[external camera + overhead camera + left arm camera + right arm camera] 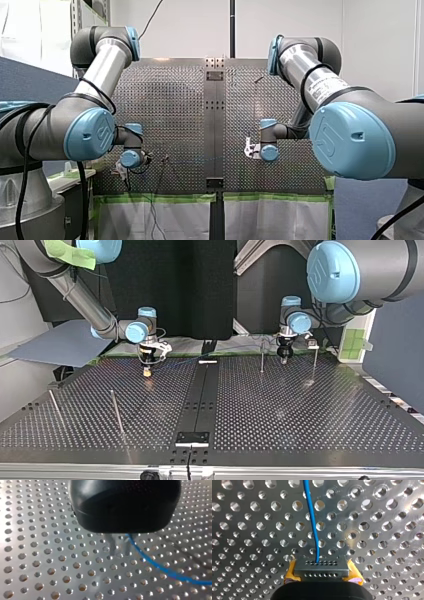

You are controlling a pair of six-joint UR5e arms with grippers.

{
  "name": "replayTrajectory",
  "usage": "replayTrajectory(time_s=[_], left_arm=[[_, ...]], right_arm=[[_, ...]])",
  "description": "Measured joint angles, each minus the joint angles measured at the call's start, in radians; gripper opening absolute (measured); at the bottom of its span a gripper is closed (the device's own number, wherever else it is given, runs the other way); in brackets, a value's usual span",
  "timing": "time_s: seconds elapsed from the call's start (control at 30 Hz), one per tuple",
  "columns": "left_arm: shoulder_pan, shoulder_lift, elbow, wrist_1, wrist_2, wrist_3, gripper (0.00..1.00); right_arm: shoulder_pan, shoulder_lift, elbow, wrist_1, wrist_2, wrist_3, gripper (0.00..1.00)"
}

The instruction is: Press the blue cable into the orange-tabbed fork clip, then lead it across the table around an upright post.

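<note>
The thin blue cable [200, 161] runs across the plate between my two grippers. In the right wrist view the blue cable [312, 520] ends in a grey holed block [320, 568] clamped between yellow pads [290, 573], so my right gripper [320, 573] is shut on it. My right gripper [146, 371] hangs low at the top view's left. My left gripper [120, 548] shows two metal fingers [113, 547] with a narrow gap; the blue cable [150, 563] leaves past the other finger. A small reddish piece [165, 159], perhaps the clip, is at the tip of my right gripper.
Thin upright posts stand on the perforated table [300, 420]: one post [262, 356] beside my left gripper [283, 359], another post [314, 360] further right, and two leaning posts [117, 412] [55, 407] at the near left. A dark centre strip [200, 395] splits the table.
</note>
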Motion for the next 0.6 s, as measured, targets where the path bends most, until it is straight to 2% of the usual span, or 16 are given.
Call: replayTrajectory(time_s=[0.03,0.07,0.1,0.13,0.33,0.6], left_arm=[[0.000,0.000,0.000,-0.006,-0.004,0.008,0.57],[-0.001,0.000,0.000,-0.015,-0.012,0.019,0.70],[-0.002,0.000,0.000,-0.022,-0.018,0.026,0.70],[-0.003,0.000,0.000,-0.029,-0.024,0.034,0.80],[-0.012,0.001,-0.007,-0.078,-0.066,0.084,0.82],[-0.015,0.007,-0.063,-0.147,-0.037,0.153,0.82]], right_arm=[[0.000,0.000,0.000,0.000,-0.001,0.000,0.00],[0.001,0.000,0.000,0.000,-0.002,0.000,0.00],[0.002,0.000,0.000,0.001,-0.002,0.001,0.00],[0.003,0.000,0.000,0.001,-0.003,0.001,0.00],[0.007,0.000,0.000,0.001,-0.009,0.005,0.00],[0.008,0.000,0.000,0.001,-0.011,0.006,0.00]])
